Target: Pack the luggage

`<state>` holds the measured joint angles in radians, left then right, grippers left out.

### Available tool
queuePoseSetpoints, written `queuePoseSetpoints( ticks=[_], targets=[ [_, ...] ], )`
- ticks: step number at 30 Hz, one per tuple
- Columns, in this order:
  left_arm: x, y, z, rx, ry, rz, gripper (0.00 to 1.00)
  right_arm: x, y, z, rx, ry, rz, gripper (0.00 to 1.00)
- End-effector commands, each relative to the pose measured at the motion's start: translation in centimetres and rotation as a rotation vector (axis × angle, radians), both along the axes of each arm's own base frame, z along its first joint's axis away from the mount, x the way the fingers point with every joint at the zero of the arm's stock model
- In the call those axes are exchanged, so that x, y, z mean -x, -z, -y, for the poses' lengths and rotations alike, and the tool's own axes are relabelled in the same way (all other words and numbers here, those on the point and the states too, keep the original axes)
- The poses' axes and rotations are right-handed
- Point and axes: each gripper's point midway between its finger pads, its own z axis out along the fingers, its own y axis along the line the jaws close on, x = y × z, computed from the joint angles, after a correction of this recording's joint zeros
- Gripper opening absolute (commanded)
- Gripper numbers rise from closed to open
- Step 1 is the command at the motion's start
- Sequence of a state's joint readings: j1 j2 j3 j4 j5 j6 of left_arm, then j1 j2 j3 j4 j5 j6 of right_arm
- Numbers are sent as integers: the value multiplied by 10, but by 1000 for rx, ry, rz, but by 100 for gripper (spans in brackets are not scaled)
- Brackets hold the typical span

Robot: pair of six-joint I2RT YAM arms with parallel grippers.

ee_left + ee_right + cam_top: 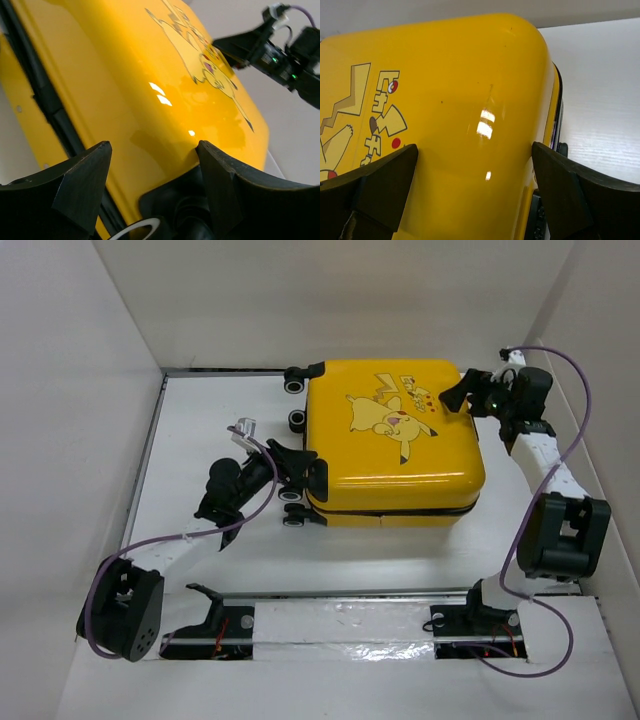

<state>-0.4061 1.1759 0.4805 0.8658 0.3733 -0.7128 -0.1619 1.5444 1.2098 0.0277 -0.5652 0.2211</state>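
The yellow suitcase [395, 445] lay closed and flat on the white table [200, 430], just above the centre of the overhead view, its cartoon print [390, 415] facing up and its black wheels [296, 383] lined up along its left edge. The left gripper [305, 468] sat at the case's lower-left corner with its jaws partly open. In its wrist view the shiny lid filled the space past both fingertips and a wheel housing sat low between the fingers, but no clamp on it could be seen. The right gripper [458, 390] hung over the upper-right corner of the lid, jaws fully apart and holding nothing, the rounded corner showing between its fingers in the right wrist view. The left arm reached in from the lower left, bent at the elbow and lying low over the table. The right arm rose along the right side and folded back toward the case. A purple cable [560, 470] looped beside each arm. The dark seam [45, 95] between the two shells ran along the case's side, shut.
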Motion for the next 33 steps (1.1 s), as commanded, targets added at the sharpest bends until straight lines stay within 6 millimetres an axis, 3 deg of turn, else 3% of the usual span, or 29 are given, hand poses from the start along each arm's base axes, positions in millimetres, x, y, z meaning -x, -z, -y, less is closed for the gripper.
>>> queuePoseSetpoints(
  ticks=[1,3,4,5,6,8,9,10,12,13,15,16,17,21,22,23,25,26,27,28,29,30,31,32,33],
  targets=[
    [38,13,27,-46,164,-1,67,6,-27,-105,-83,-378,73,100],
    [49,12,35,-45,200,5,66,1,-34,-133,-100,-447,84,100],
    [53,16,37,-45,210,-5,66,3,-32,-157,-105,-508,74,99],
    [58,12,39,-31,220,2,65,-1,-14,-172,-112,-548,24,99],
    [64,12,41,-27,231,2,65,-5,-26,-187,-109,-582,54,98],
    [73,15,39,-17,234,1,65,-2,-19,-223,-100,-651,25,98],
    [76,16,41,-13,238,-5,65,-10,-3,-235,-95,-663,-8,98],
    [81,17,41,-12,244,-4,65,-18,-19,-245,-87,-672,35,98],
    [81,18,40,-14,236,-8,65,-29,3,-260,-83,-677,-35,98],
    [81,18,40,-14,235,-8,65,-37,-17,-269,-84,-689,14,98],
    [77,19,40,-17,221,-14,65,-52,-12,-274,-99,-680,-11,99],
    [75,18,40,-15,213,-12,65,-56,-19,-275,-99,-678,2,99],
    [72,19,40,-15,202,-16,65,-61,-45,-276,-94,-674,51,99],
    [61,11,43,-12,181,-5,66,-59,-99,-270,-49,-659,181,100],
    [59,6,44,-7,179,5,66,-58,-112,-263,-36,-643,214,100],
    [58,6,45,-11,179,6,66,-47,-143,-257,-13,-631,290,100],
    [56,4,46,-10,176,7,67,-39,-159,-238,7,-597,329,100],
    [55,4,47,-12,181,7,67,-21,-198,-222,30,-574,431,100],
    [56,4,49,-12,193,11,67,-12,-209,-213,39,-558,463,100],
    [56,3,49,-11,196,12,67,-7,-183,-206,42,-542,417,100],
    [57,3,49,-10,199,15,67,0,-196,-194,49,-504,488,100],
    [58,2,49,-14,203,26,67,41,-235,-183,55,-481,600,100],
    [60,3,48,-18,205,28,67,45,-180,-174,56,-453,508,100],
    [62,1,46,-20,206,37,66,56,-184,-162,63,-373,575,88],
    [64,3,45,-25,208,36,66,102,-207,-155,60,-344,669,74]
  ],
)
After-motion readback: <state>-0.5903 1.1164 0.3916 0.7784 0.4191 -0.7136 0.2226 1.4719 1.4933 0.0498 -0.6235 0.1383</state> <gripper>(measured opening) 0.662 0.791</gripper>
